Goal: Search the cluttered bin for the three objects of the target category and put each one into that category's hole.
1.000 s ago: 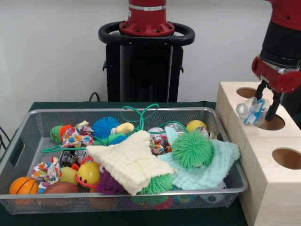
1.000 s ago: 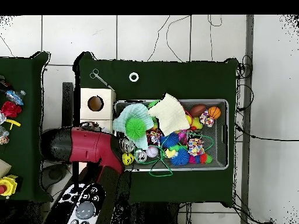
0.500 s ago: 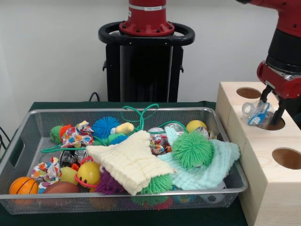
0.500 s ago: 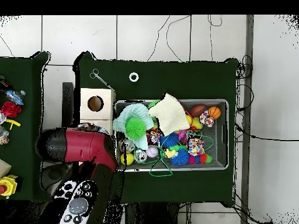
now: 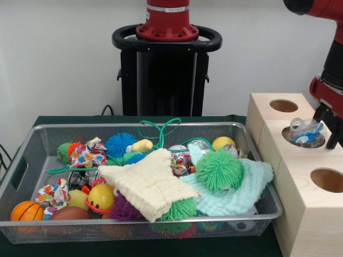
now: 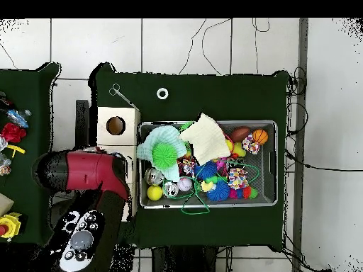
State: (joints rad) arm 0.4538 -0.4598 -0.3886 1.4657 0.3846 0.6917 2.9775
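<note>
A crumpled clear plastic bottle (image 5: 303, 130) with a blue label hangs low over the middle hole (image 5: 290, 138) of the wooden box (image 5: 300, 182). My gripper (image 5: 327, 131) is at the picture's right edge, shut on the bottle's right end. The wire bin (image 5: 134, 127) to the left is full of toys and cloths. In the overhead view the red arm (image 6: 85, 176) covers the gripper, the bottle and most of the box (image 6: 117, 113).
The box has a far hole (image 5: 284, 105) and a near hole (image 5: 327, 180), both open. In the bin lie a cream cloth (image 5: 147, 182), a mint cloth (image 5: 241, 187), a green spiky ball (image 5: 218, 170) and an orange basketball (image 5: 25, 211).
The gripper has moved right and slightly down with the bottle, from the box's left side to over the middle hole. The bin's contents have not moved.
</note>
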